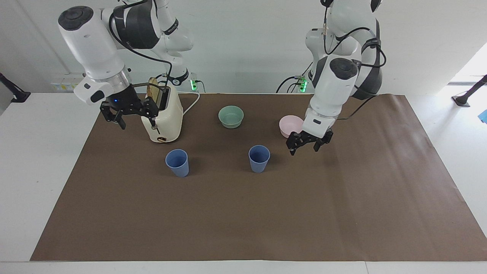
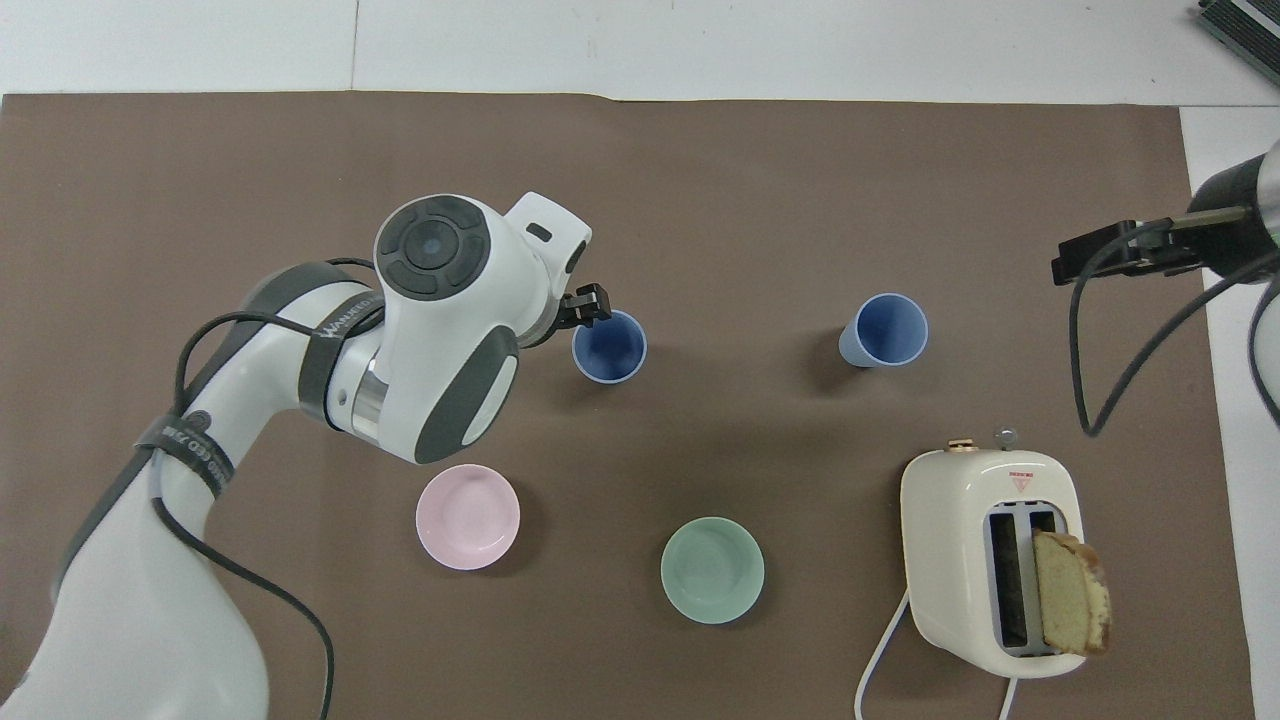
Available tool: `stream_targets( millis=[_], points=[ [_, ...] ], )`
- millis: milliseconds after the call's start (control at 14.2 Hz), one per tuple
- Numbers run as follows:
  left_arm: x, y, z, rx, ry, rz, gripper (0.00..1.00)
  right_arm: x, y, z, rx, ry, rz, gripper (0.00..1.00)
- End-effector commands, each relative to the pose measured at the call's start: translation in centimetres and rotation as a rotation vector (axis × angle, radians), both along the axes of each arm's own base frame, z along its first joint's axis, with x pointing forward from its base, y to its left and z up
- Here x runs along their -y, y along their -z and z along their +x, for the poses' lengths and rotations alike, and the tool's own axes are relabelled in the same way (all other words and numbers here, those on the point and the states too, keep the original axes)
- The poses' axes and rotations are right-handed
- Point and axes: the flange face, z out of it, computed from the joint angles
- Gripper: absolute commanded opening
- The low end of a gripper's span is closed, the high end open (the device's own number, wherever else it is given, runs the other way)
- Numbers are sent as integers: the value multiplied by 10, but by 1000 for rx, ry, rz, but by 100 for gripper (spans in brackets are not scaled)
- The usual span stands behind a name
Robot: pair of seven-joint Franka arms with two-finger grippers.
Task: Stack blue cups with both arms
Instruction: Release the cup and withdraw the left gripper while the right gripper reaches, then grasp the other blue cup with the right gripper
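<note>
2 blue cups (image 1: 259,158) apart, L gripper (image 1: 304,148) open

Robot lab — two arms (image 1: 95,42), papered table (image 1: 243,213)

even, bright light falls from above on the brown mat (image 1: 243,213), both views are sharp, each blue cup (image 2: 884,329) throws only a short soft shadow, and strong daylight glare washes out the floor past the desk (image 1: 449,125) at the left arm's end.
</note>
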Motion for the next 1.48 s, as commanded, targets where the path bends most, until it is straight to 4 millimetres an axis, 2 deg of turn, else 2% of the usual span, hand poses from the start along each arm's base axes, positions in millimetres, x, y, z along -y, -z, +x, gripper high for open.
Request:
stream_targets(
  millis=[0, 141, 424, 635, 706, 776, 918, 988, 1129, 1200, 1412],
  points=[
    [-37, -20, -6, -20, 49, 35, 100, -6, 46, -4, -28, -26, 18, 100],
    [-57, -34, -10, -22, 130, 47, 100, -12, 85, -1, -31, -32, 19, 100],
    [-105, -66, -21, -45, 270, 70, 100, -12, 146, 0, -57, -30, 18, 100],
    [-124, -91, -32, -50, 273, 102, 100, -14, 175, 4, -37, -28, 20, 100],
    [-128, -98, -36, -58, 271, 106, 100, -20, 182, 5, -36, -36, 21, 100],
    [-131, -108, -40, -55, 280, 107, 100, -22, 185, 4, -36, -40, 21, 100],
    [-154, -128, -46, -49, 266, 105, 100, -22, 189, 7, -22, -53, 21, 100],
    [-160, -134, -50, -49, 266, 101, 100, -24, 189, 8, -18, -45, 22, 78],
    [-170, -136, -53, -49, 260, 96, 100, -24, 190, 8, -16, -48, 22, 22],
    [-170, -139, -55, -45, 251, 94, 100, -24, 192, 9, -19, -51, 22, 1],
    [-161, -138, -59, -58, 267, 93, 100, -25, 195, 9, -25, -47, 22, 0]
  ],
)
